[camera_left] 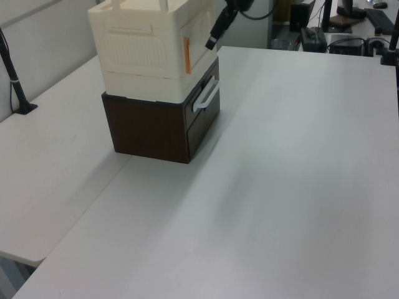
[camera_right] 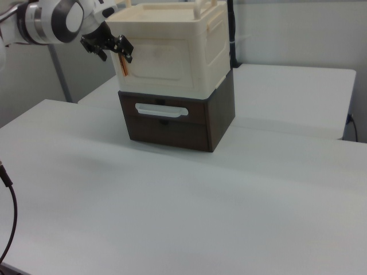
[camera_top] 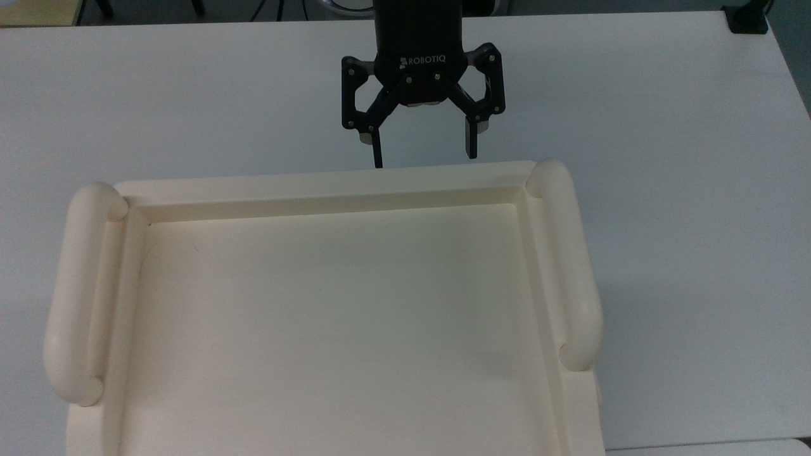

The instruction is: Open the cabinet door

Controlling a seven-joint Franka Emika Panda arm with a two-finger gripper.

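Note:
The cream cabinet [camera_top: 317, 185] shows its recessed tray top and its two tube rails in the top view. It stands on a dark brown unit [camera_right: 221, 114]. Its door [camera_right: 163, 57] is a flat recessed panel on the front face, and it looks shut, with an orange strip [camera_right: 123, 65] at the right view's left edge. The same door [camera_left: 201, 31] faces right in the left view. My black gripper [camera_top: 423, 158] is open, with nothing between its fingers. It hangs just in front of the cabinet's front top edge, near the orange strip. The gripper [camera_right: 116, 51] is close to the door's left edge in the right view.
The dark brown unit [camera_left: 156, 128] under the cabinet has a drawer with a white bar handle [camera_right: 161, 109]. Broad white table [camera_left: 293, 187] stretches in front of the cabinet. A black post [camera_left: 15, 87] stands at the left view's left edge.

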